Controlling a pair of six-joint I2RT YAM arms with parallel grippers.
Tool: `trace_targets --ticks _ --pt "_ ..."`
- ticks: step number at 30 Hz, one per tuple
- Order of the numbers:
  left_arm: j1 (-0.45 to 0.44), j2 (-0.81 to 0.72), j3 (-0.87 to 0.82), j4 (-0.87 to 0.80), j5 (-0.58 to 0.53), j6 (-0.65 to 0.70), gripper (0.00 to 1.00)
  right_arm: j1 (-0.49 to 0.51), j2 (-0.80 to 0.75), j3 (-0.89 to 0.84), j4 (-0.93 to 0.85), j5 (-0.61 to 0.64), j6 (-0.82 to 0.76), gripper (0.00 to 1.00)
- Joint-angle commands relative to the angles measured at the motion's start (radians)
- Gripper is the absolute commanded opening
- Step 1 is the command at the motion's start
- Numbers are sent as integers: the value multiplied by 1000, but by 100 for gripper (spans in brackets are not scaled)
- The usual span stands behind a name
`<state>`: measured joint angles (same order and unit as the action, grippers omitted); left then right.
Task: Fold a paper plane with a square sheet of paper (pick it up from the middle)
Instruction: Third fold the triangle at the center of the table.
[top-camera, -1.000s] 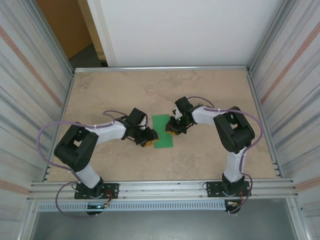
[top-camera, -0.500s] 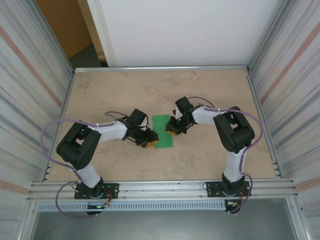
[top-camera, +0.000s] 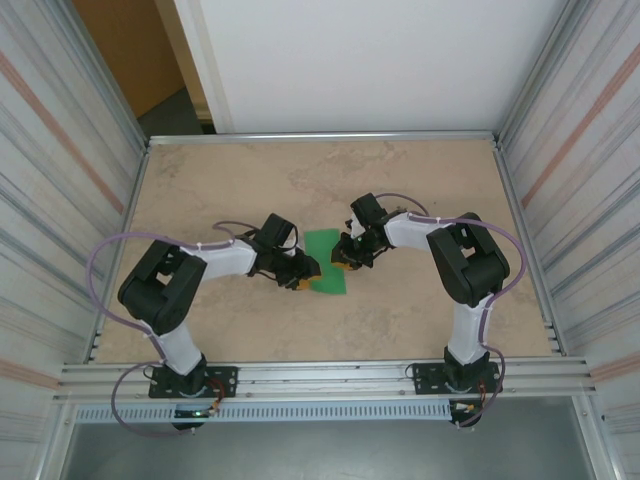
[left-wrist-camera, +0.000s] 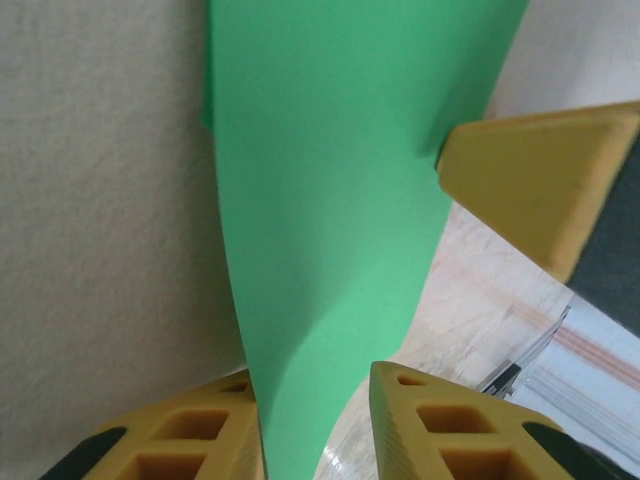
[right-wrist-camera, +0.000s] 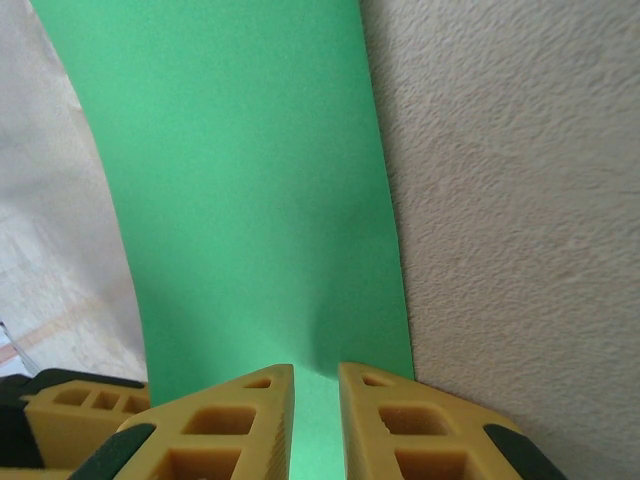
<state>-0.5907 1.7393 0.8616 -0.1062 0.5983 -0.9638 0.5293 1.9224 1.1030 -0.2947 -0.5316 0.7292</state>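
Your L hand (top-camera: 303, 278) has slid right onto the square sheet of paper (top-camera: 328, 255). Its fingers straddle the left edge; can't tell if clamped. R hand (top-camera: 347, 258) is pinched tight on the right edge. Paper bows up btw both hands, middle of the desk (top-camera: 420, 190).

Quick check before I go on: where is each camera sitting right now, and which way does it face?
Top external: fixed above and behind the bases, facing down on the table; shows both arms, left gripper and right gripper meeting at the green sheet.
Left wrist: on the left arm, facing out past the left fingers along the sheet.
Right wrist: on the right arm, facing out past the right fingers along the sheet.
Shared: both wrist views see that sheet, from opposite sides.
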Motion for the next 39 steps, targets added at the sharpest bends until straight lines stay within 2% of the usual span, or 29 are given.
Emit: trace_targets --ticks 1,18,25,28,31,33,39 --pt "15 15 23 18 18 -29 29 0 44 -35 -44 58 -13 19" --pt "80 86 109 -15 59 35 24 -10 9 -45 -16 42 5 19" --pt "80 88 105 -14 68 37 17 -14 -26 -46 21 25 31 23" --pt "80 84 105 -13 69 34 11 -17 -55 -45 45 13 38 28" --pt "80 78 104 -13 69 30 7 -20 -109 -45 63 3 13 41" --pt "80 73 105 -13 65 24 4 -31 -160 -48 62 28 -20 48" --pt "80 58 108 -1 71 -10 0 -47 -313 -80 58 133 -166 62"
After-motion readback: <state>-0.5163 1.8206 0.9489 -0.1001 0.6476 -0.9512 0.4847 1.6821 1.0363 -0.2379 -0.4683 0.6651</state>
